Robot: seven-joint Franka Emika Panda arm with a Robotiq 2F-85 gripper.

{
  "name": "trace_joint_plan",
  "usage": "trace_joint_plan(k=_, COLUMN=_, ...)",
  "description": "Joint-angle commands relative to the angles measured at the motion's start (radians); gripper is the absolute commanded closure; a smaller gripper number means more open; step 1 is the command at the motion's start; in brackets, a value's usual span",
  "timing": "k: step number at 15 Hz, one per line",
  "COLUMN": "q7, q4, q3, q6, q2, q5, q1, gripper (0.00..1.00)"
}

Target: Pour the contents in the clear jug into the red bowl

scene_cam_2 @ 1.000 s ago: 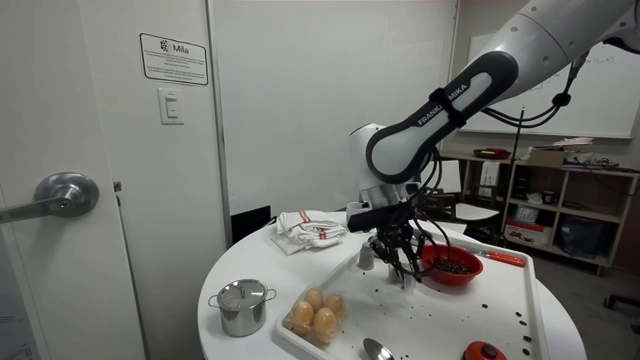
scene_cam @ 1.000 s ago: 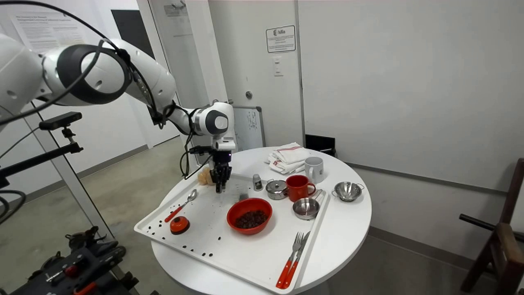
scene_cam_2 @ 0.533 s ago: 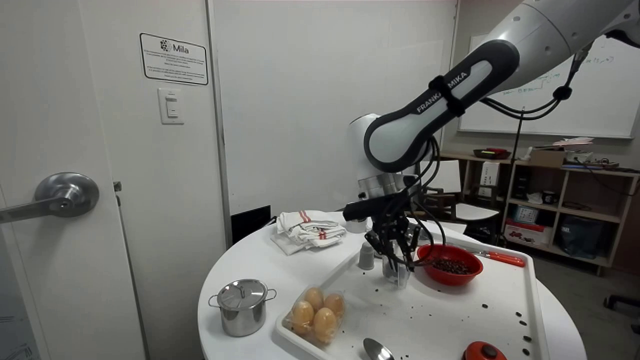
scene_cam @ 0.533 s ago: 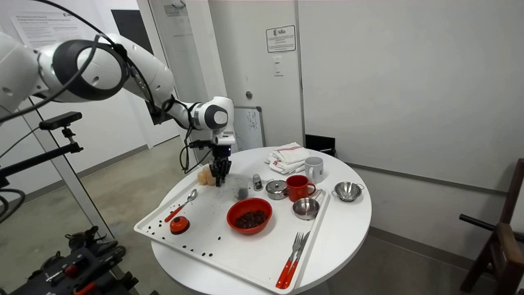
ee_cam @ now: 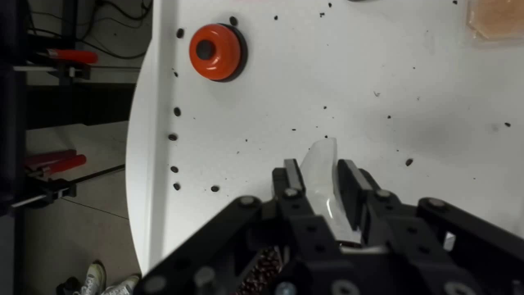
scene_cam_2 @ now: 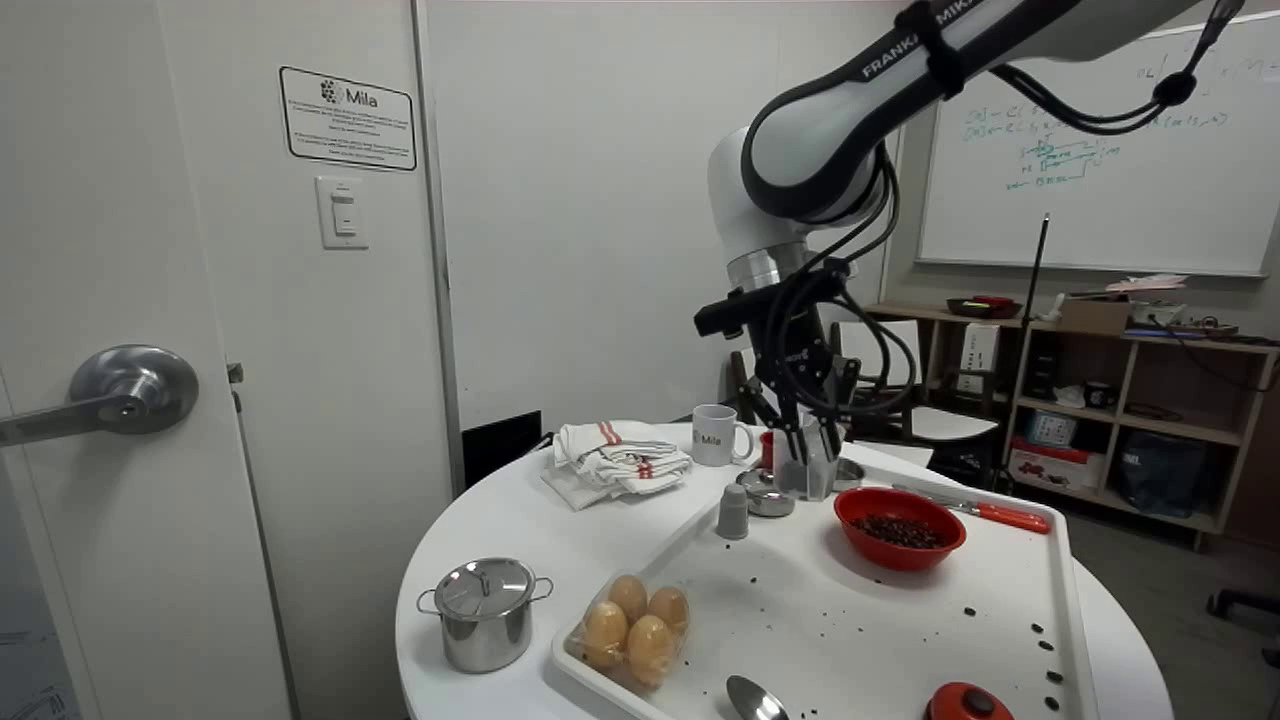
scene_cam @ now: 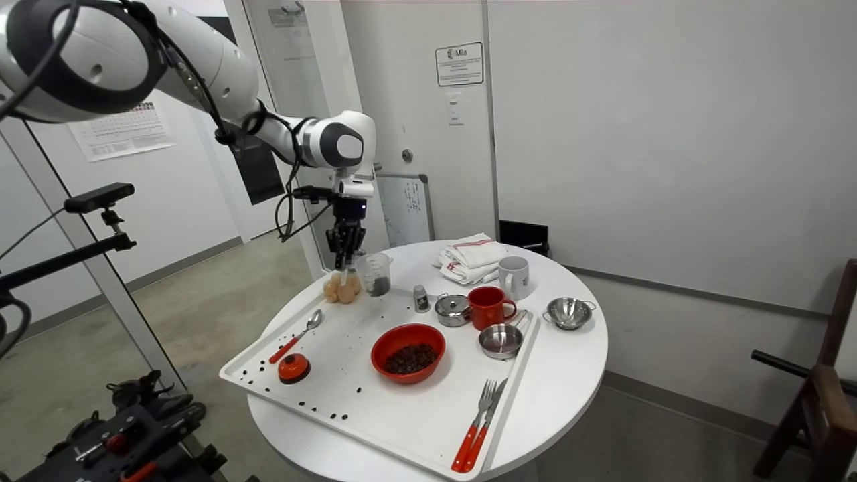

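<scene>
Jug [scene_cam: 375,266]: in the air, judging by both exterior views together, about upright, dark contents [scene_cam: 379,288] low inside; beside the bowl [scene_cam_2: 895,560] but not over it.
Hand [ee_cam: 321,175]: gripping the jug by its handle [ee_cam: 324,194], one finger either side.
Handle: the right place to hold, I'd say; the plastic looks light and stiff but smooth, and with the load hanging to one side a weak pinch could let it swivel.
Contents: probably loose, like the beans [scene_cam: 410,359] in the bowl, so apt to come in a rush; tip slowly.
Bowl: on the tray [scene_cam: 402,416], well inside its raised rim.
Open room: broadest over the tray between bowl, eggs [scene_cam_2: 650,648] and spoon [scene_cam: 294,343].
Shaker [scene_cam: 420,298] and low pot [scene_cam: 452,310]: likely snags if the jug's base drops.
Tray corner: juts past the bench [scene_cam: 556,375].
</scene>
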Motion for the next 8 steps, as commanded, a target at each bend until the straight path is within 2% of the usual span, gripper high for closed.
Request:
trace_joint_plan(k=1, q7=-0.011, q4=-0.103, q3=0.004, q6=-0.06, q2=-0.096, q5=0.086, q1=-0.048, gripper=0.9)
trace_joint_plan(k=8, q7=-0.031, q4=-0.363, q3=-0.023, q6=-0.024, q2=-0.243, q5=0.249, q1=-0.143, gripper=0.9)
